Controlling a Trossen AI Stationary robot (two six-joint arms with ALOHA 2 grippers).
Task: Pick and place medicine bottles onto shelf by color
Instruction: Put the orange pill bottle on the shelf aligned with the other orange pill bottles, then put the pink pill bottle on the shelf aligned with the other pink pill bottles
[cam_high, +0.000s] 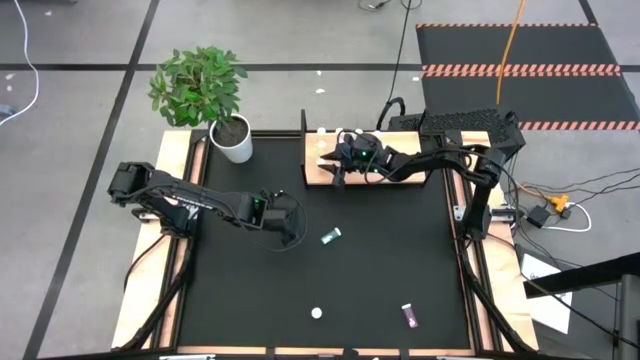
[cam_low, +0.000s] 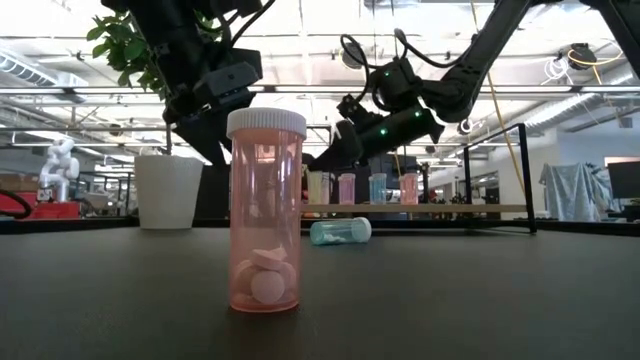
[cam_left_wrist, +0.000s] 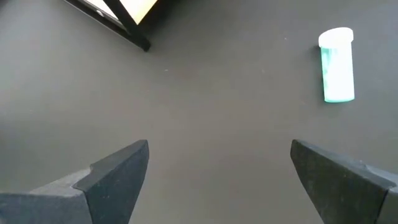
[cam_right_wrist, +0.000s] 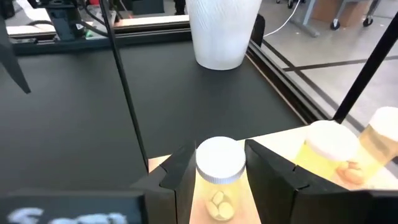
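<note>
The shelf (cam_high: 312, 176), a light-wood board, lies at the table's far edge, and several bottles (cam_low: 378, 187) stand on it. Over its left end my right gripper (cam_high: 334, 166) is shut on a yellowish bottle (cam_right_wrist: 217, 186) with a white cap. Another yellow bottle (cam_right_wrist: 339, 149) stands on the shelf beside it. My left gripper (cam_left_wrist: 217, 149) hangs open over bare mat at mid-table. A teal bottle (cam_high: 331, 236) lies on its side just to its right. A pink bottle (cam_low: 265, 210) stands upright near the front edge. A magenta bottle (cam_high: 409, 316) lies front right. My right gripper pinches the yellowish bottle between its two fingers (cam_right_wrist: 180, 177) at the top, with the white cap (cam_right_wrist: 219, 160) sitting between them. The fingers come nearly level from the table's right side. The bottle stands upright over the shelf; its base is below the picture's edge.
A white plant pot (cam_high: 232, 138) with a green plant stands at the far left, next to the shelf's left end. A thin black frame post (cam_right_wrist: 127, 87) rises at the shelf's edge. Bare black mat lies between the loose bottles.
</note>
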